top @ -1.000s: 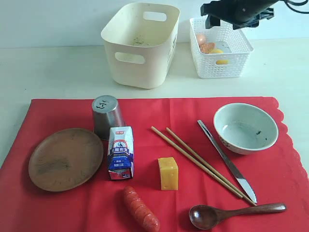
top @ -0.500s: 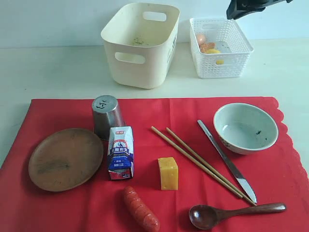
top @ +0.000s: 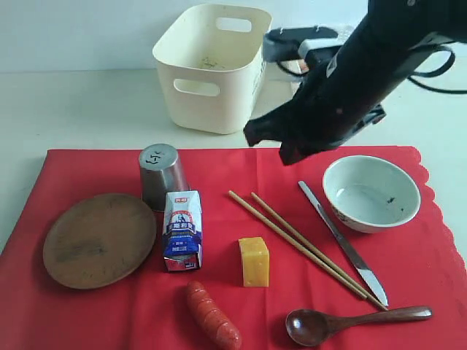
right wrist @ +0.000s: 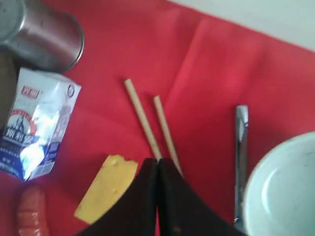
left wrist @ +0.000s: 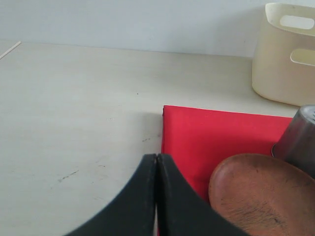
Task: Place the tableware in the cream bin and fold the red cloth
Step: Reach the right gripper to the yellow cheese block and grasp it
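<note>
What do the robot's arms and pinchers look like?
The right arm is chunky and black, with a grey-white block on it. The left gripper and right gripper both have smooth black curved fingers that taper to thin tips.

High front overview (red cloth (top: 109, 321) shared)

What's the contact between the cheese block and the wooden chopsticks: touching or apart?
Apart. The exterior view shows a strip of red cloth between the cheese and the nearer of the chopsticks.
</note>
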`<state>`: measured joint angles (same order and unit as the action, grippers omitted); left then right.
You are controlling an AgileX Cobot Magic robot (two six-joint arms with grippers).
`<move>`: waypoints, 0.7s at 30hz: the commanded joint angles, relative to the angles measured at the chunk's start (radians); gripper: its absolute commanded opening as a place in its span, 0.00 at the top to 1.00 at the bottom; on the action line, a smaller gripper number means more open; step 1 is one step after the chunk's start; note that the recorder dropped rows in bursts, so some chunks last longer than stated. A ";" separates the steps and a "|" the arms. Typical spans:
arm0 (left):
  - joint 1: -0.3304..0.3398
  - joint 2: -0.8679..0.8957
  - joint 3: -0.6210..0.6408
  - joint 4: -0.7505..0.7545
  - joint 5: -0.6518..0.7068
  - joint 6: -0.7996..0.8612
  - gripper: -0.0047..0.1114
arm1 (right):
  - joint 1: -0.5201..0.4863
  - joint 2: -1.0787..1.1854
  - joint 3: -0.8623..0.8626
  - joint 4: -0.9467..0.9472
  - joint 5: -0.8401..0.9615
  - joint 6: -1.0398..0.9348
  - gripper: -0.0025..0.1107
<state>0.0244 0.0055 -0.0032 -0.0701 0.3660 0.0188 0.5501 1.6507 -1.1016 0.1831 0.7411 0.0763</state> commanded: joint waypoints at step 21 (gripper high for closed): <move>-0.006 -0.005 0.003 0.002 -0.012 0.005 0.95 | 0.281 0.087 0.067 -0.003 -0.032 0.109 0.34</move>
<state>0.0244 0.0055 -0.0032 -0.0701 0.3660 0.0213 0.8278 1.7136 -1.0378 0.1870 0.7194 0.1525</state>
